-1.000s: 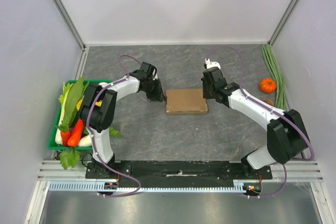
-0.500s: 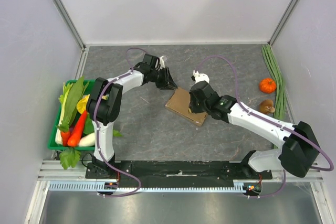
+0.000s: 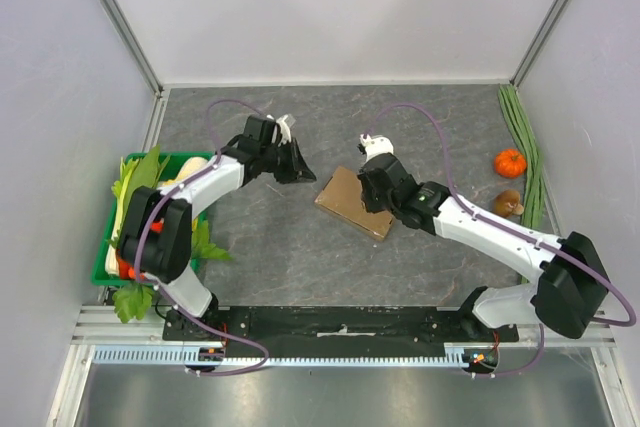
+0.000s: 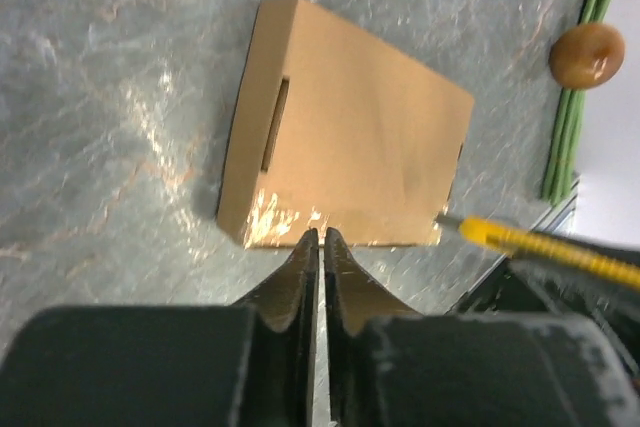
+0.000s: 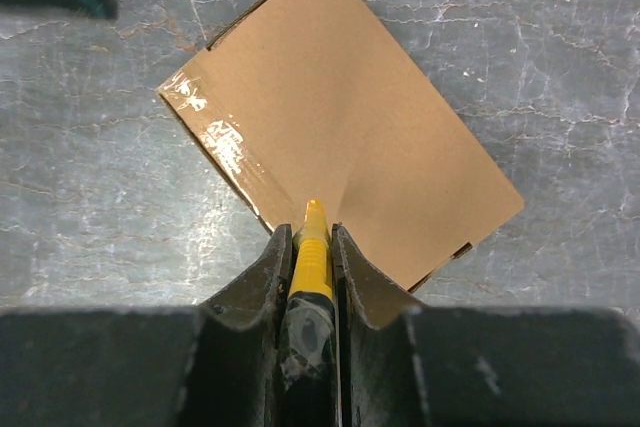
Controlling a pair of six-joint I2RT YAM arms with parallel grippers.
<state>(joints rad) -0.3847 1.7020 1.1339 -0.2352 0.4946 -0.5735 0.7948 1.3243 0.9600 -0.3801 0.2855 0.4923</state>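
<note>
- Left gripper (image 3: 300,171) (image 4: 320,239): jaws pressed together, nothing between them.
- Hangs just left of the box (image 3: 355,203) (image 4: 350,157), tips at its edge in the left wrist view; cannot tell whether touching.
- Right gripper (image 3: 372,197) (image 5: 311,234): jaws nearly shut, clamped on a yellow cutter (image 5: 311,247) (image 4: 520,241).
- Cutter tip touching the box (image 5: 340,117) top, close to one long edge.
- Box: flat, brown, closed, lying mid-table on the grey table (image 3: 420,127), turned at an angle to the table edges, between the two grippers.
- Shiny tape along one long side of the box, seen in both wrist views.
- Green basket (image 3: 100,272) at the left edge, near side, filled with greens (image 3: 135,182) and other vegetables; well apart from the box.
- Orange fruit (image 3: 510,162) and a brown piece (image 3: 508,203) at the right, just beside long green stalks (image 3: 522,137) lying along the right wall.
</note>
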